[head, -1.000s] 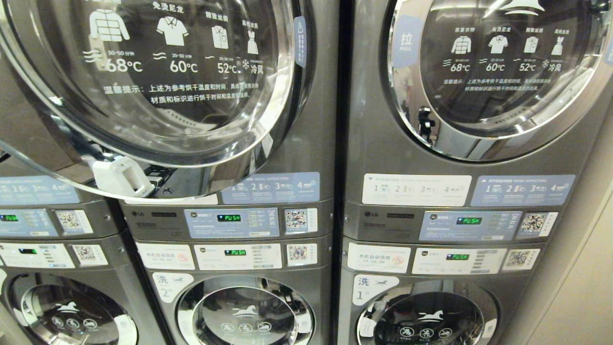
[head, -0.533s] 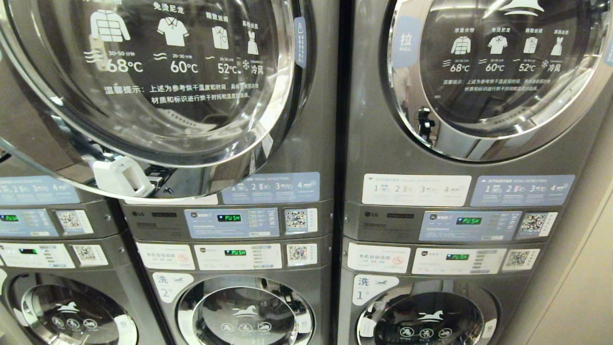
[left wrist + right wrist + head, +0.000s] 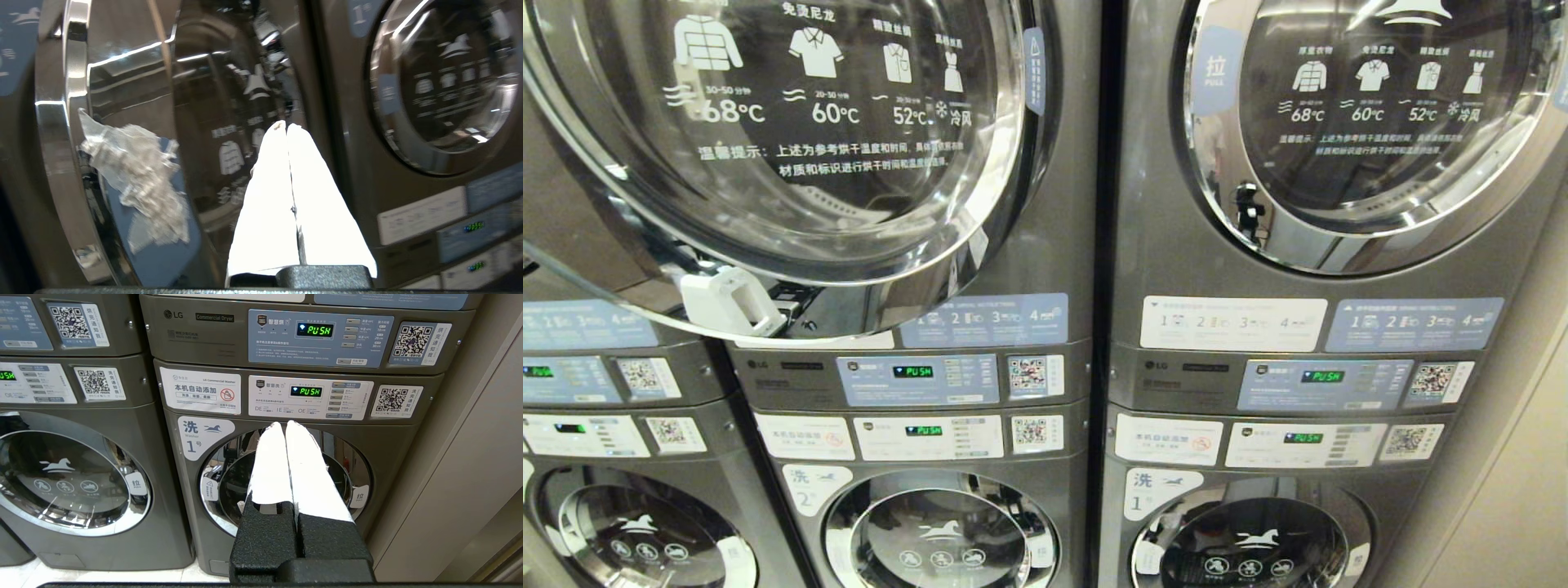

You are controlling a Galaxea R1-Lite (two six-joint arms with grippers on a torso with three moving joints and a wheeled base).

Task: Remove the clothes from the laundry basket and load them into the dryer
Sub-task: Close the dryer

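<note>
Stacked grey machines, three columns in the head view, dryers above washers.

Left dryer door (image 3: pixel 768 147): swung open toward the camera, white latch (image 3: pixel 731 302) at its lower edge.
Right dryer door (image 3: pixel 1372 122): closed.
Left gripper (image 3: pixel 286 126): white fingers pressed together, empty, raised just in front of the open door's glass.
Right gripper (image 3: pixel 284 424): fingers pressed together, empty, low, pointing at washer door (image 3: pixel 286 477) marked 1.
Clothes and laundry basket: in no view.
</note>
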